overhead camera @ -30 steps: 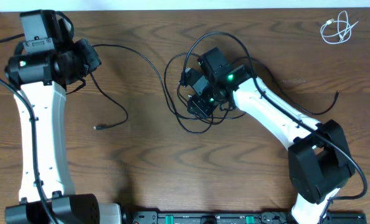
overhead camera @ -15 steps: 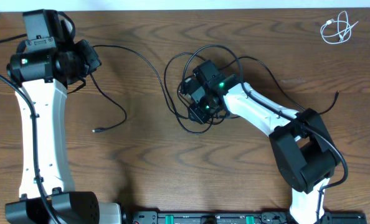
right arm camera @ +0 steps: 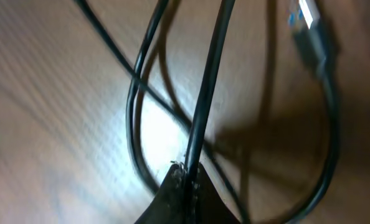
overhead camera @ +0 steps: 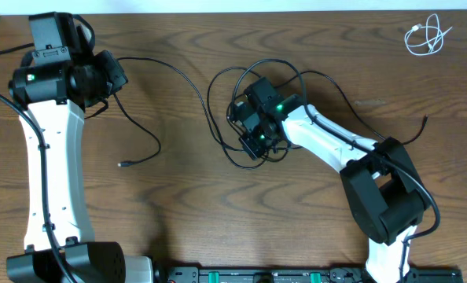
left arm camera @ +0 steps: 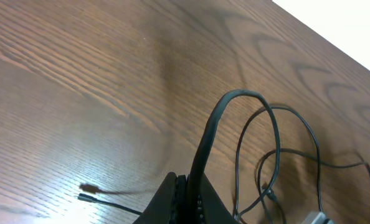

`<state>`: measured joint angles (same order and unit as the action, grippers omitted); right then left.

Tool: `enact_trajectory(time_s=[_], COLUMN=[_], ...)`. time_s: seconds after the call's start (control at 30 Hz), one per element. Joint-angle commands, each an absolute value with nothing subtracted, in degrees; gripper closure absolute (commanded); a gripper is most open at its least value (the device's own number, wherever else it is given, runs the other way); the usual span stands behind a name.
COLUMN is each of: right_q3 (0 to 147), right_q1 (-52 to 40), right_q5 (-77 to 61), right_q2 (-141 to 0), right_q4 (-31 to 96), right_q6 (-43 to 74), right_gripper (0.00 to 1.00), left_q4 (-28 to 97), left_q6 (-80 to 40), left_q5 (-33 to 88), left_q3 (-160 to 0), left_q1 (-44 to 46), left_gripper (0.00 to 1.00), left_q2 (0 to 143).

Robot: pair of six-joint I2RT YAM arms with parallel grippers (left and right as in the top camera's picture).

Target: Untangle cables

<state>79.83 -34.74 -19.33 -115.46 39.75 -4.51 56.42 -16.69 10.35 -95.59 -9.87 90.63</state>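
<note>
The right gripper [right arm camera: 186,175] is pinched on one black strand [right arm camera: 207,93] inside the tangle of black cables [overhead camera: 211,94], the left gripper [left arm camera: 184,188], well left of the tangle, is pressed together on another black cable [left arm camera: 215,124] running from it, and the white cable [overhead camera: 427,36] lies coiled far to the tangle's right.

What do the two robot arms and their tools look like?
The left arm and right arm have smooth white links with black joints. A thin black cord runs along each. Each wrist shows a small green light. The left tool and right tool are black.
</note>
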Motion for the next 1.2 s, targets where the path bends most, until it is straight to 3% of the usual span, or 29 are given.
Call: enact_trajectory(time_s=[0.0,0.47,0.7,0.93,1.17], right_q3=[81.06,81.34,81.34,81.36,81.32], right_q1=[-34.92,-34.87,-33.63,-25.58,-19.84], right_q5=[-20.56,-26.46,-28.18,-18.79,-12.99], right_q2=[-109.43,-88.86,-86.17,-86.15,-88.05], right_q4=[42.50,55.51,48.56,35.46,38.76], right_q6=[-3.20,0.01,2.76,7.70,5.19], right_gripper=[0.99,0.99,0.99,0.99,0.99], left_q4=[56.55,56.53,56.53,56.55,56.53], left_q6=[-16.12,-16.12,-16.12,-16.12,-16.12], left_q5=[9.80,9.80,9.80,9.80,9.80], left_q3=[-95.79,-95.79,-95.79,-95.79,-95.79], left_q1=[-10.04,-10.04,-10.04,-10.04,-10.04], left_gripper=[0.93,0.93,0.93,0.93,0.93], left_q2=[90.65,90.65,90.65,90.65,90.65])
